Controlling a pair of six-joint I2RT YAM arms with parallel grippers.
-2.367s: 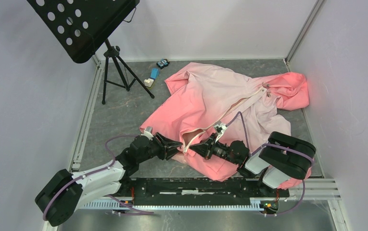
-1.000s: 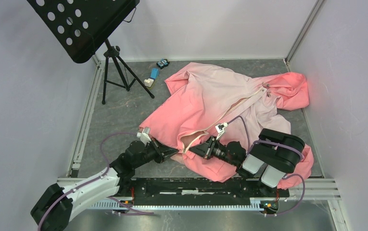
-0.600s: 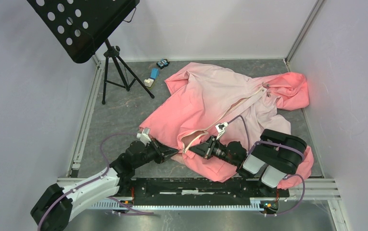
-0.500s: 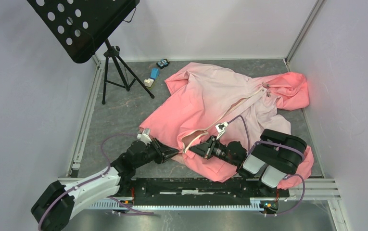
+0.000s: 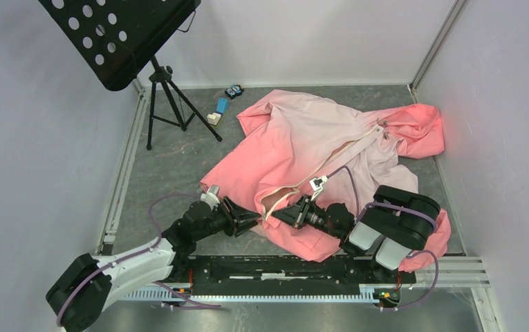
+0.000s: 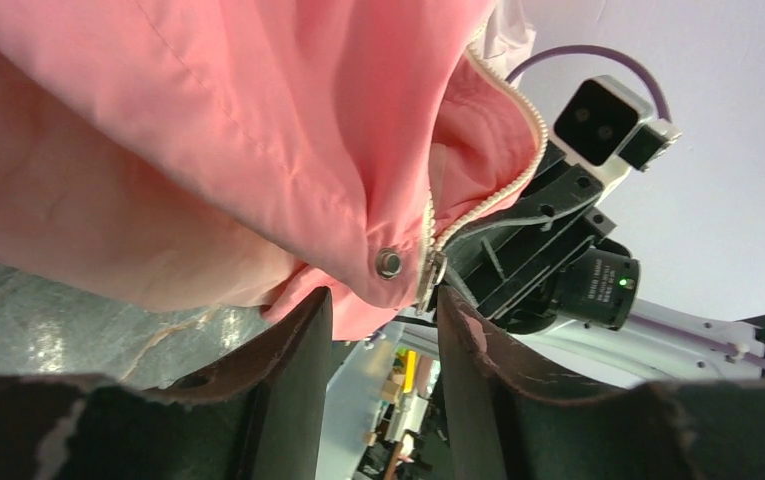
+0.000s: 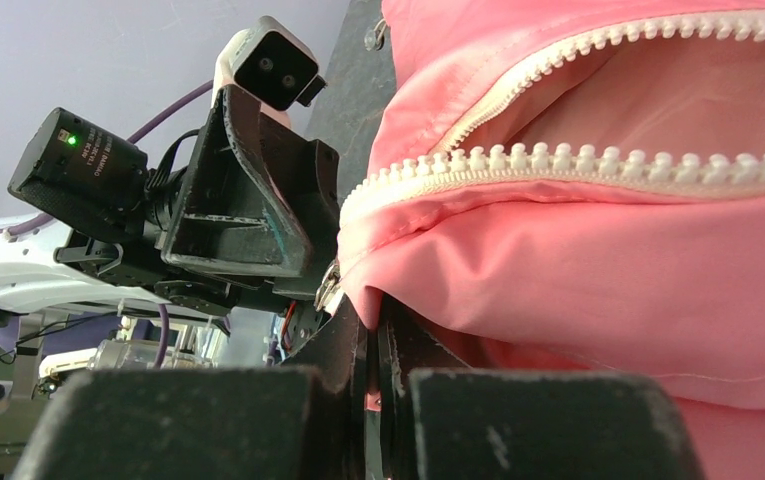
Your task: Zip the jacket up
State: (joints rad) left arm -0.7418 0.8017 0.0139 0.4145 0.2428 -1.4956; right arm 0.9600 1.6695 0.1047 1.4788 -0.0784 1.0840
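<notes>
The right gripper clamps the jacket hem, apparently steadying the zipper base for the left gripper, jaws parted.

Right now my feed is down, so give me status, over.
Left gripper open beside jacket hem. Right gripper shut on hem. Zipper bottom unzipped. Music stand far left, clear.

The grey mottled table bears the crumpled jacket, a black tripod stand and small blocks.
</notes>
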